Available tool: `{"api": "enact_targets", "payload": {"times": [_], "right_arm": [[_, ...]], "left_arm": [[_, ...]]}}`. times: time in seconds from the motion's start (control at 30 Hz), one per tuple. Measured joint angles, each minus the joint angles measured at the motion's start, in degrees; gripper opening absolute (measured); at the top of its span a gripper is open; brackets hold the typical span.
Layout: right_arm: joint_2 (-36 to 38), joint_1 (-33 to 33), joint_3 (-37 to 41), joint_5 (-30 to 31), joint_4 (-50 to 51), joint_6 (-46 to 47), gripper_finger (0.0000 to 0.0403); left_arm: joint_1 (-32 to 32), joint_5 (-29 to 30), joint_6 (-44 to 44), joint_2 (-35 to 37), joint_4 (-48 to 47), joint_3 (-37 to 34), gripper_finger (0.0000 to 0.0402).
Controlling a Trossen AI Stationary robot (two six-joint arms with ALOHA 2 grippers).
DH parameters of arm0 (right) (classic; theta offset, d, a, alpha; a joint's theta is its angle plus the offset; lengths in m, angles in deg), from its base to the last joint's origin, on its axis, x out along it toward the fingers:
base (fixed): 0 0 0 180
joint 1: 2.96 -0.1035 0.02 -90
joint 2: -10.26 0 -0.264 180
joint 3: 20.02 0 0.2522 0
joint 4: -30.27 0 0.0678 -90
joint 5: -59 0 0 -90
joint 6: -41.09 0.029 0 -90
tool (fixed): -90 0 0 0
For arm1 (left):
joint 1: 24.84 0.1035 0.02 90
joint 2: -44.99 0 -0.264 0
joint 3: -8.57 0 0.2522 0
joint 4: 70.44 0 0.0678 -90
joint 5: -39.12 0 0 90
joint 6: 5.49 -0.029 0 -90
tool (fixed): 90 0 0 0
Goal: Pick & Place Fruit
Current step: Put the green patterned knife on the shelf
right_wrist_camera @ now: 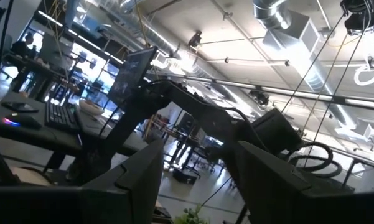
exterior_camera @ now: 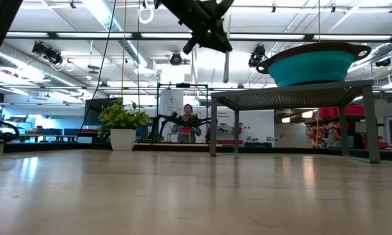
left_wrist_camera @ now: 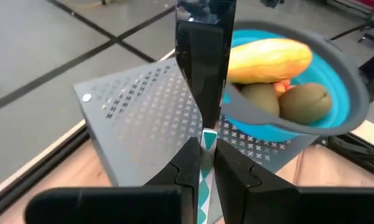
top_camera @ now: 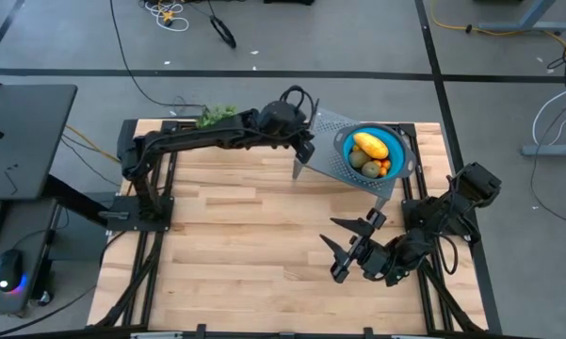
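A yellow oblong fruit (top_camera: 371, 146), two olive-brown oval fruits (left_wrist_camera: 305, 102) and tiny orange-red pieces (top_camera: 385, 167) are held in a blue, grey-rimmed round colander bowl (top_camera: 403, 151), which is set on a grey perforated metal stand (top_camera: 331, 149) at the table's far edge. The left gripper (top_camera: 304, 151) is raised beside the stand, fingers clamped on a slim teal-and-white object (left_wrist_camera: 208, 144). The right gripper (top_camera: 346, 247) is spread wide over the wooden table (top_camera: 245, 235), nothing held.
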Motion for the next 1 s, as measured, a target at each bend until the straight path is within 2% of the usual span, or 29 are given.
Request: {"api": "enact_targets", "payload": {"times": [0.17,0.23,0.7,1.0], "right_arm": [[0.3,0.0,0.0,-0.2,0.0,-0.3,0.0213],[0.3,0.0,0.0,-0.3,0.0,-0.3,0.0213],[0.4,0.0,0.0,0.0,0.0,-0.4,0.0213],[0.4,0.0,0.0,0.0,0.0,-0.4,0.0213]], "left_arm": [[0.1,-0.6,0.6,-2.6,-0.8,-0.2,0.0035],[0.1,-0.9,1.1,-3.4,1.6,0.0,0.0035],[1.3,-1.8,1.5,-4.7,3.4,0.0,0.0044],[1.3,1.3,-0.7,-4.7,3.8,0.0,0.0043]]}}
